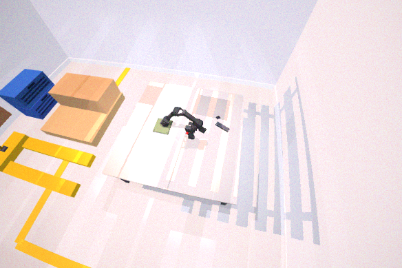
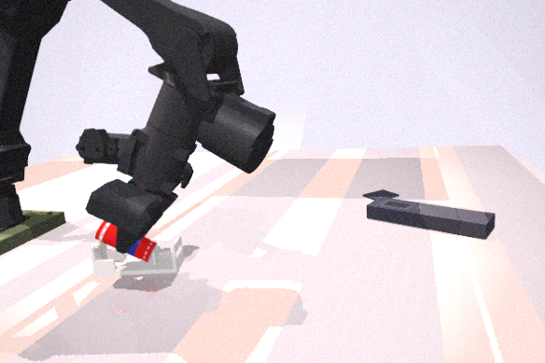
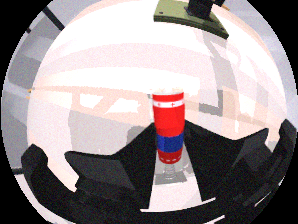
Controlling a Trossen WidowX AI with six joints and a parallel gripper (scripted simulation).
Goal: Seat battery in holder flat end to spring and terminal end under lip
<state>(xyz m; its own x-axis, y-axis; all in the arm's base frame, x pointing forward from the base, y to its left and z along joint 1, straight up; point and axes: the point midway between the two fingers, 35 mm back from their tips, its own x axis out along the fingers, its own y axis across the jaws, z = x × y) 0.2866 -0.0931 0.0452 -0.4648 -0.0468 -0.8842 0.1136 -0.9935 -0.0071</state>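
The battery [image 1: 186, 133] [image 2: 108, 233] [image 3: 169, 119], red with a blue band and white marks, is tilted. Its spring-side end is low inside the pale holder [image 2: 104, 268], just short of or against the coil spring [image 2: 163, 256] [image 3: 170, 170]; contact cannot be told. Its other end is raised above the holder's opposite end wall, not under the lip. My gripper [image 2: 125, 247] [image 3: 170, 145] is shut on the battery around the blue band. The near finger hides part of the battery in the exterior view. The holder stands on the table, mostly hidden in the wrist view.
A long dark case [image 1: 222, 126] [image 2: 429, 220] lies on the table away from the holder, with a small dark flat piece [image 1: 218, 117] [image 2: 382, 194] beside its end. The arm's green base plate [image 1: 158, 127] [image 2: 39, 225] [image 3: 190, 21] is on the holder's other side.
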